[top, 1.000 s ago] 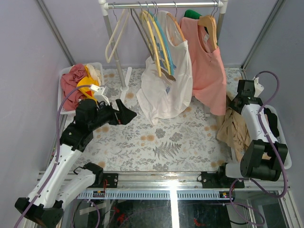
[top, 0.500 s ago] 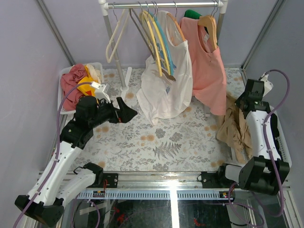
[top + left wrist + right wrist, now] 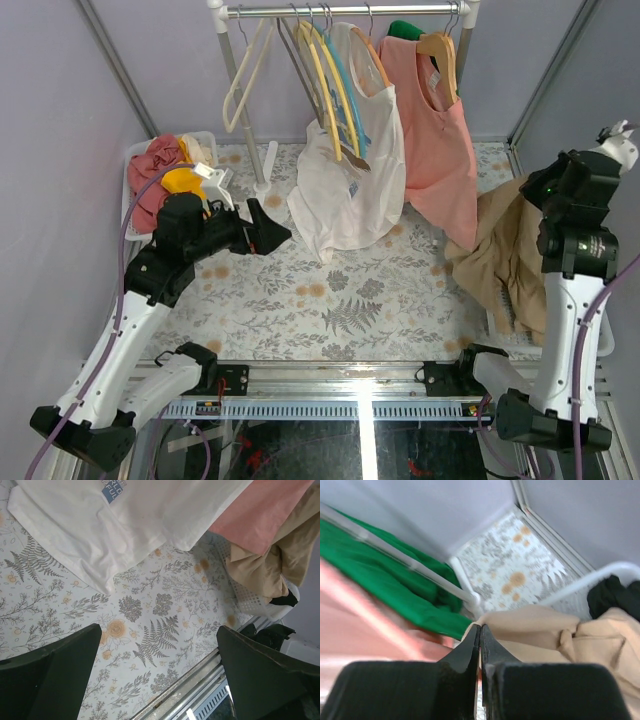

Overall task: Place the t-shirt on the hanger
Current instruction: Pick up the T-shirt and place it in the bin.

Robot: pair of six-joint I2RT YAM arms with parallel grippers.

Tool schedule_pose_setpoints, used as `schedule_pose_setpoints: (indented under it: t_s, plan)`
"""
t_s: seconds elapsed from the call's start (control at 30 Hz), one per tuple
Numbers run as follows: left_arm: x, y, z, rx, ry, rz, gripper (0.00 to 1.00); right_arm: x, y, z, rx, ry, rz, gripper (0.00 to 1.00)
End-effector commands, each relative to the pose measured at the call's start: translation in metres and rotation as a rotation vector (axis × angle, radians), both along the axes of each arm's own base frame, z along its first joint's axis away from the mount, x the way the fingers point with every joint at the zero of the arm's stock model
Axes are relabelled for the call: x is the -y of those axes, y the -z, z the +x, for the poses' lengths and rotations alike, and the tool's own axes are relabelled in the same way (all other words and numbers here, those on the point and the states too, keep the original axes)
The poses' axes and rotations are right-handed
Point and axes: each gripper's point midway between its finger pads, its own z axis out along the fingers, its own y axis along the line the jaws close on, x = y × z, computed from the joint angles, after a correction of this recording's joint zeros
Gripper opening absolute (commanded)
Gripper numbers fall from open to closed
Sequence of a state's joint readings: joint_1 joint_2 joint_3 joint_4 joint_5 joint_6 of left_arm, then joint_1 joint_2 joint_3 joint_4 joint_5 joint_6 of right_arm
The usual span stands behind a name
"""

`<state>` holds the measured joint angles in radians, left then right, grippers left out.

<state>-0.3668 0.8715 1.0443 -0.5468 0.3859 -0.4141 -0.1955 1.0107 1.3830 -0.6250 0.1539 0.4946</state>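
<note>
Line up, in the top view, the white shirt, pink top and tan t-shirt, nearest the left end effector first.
From the left end effector:
1. white shirt, just right of it
2. pink top, farther right, hanging
3. tan t-shirt, far right

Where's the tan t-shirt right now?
In the top view the t-shirt hangs at the right side of the table, pinched by the right end effector, just right of the pink top.
</note>
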Motion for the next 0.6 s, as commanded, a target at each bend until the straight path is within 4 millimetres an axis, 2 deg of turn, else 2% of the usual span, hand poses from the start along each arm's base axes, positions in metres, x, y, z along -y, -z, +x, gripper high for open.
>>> schedule_pose_setpoints:
  t_s: [0.0,0.13,0.17,0.23,0.37,0.57]
  plan:
    - [0.006,-0.024,-0.005,0.051,0.044,-0.032,1.00,-0.026,-0.081,-0.016,0.219,-0.122,-0.011,0.00]
    - [0.006,-0.036,-0.008,0.080,0.057,-0.039,1.00,-0.058,-0.117,-0.017,0.297,-0.295,0.028,0.00]
    - [0.006,-0.038,-0.009,0.087,0.058,-0.039,1.00,-0.067,-0.139,-0.023,0.343,-0.340,0.026,0.00]
    - [0.005,-0.042,-0.010,0.100,0.063,-0.037,1.00,-0.081,-0.160,-0.031,0.385,-0.411,0.030,0.00]
    - [0.006,-0.045,-0.013,0.105,0.073,-0.039,1.00,-0.103,-0.206,-0.058,0.497,-0.511,0.016,0.00]
    - [0.005,-0.049,-0.015,0.117,0.077,-0.045,1.00,-0.149,-0.262,-0.104,0.657,-0.754,0.033,0.00]
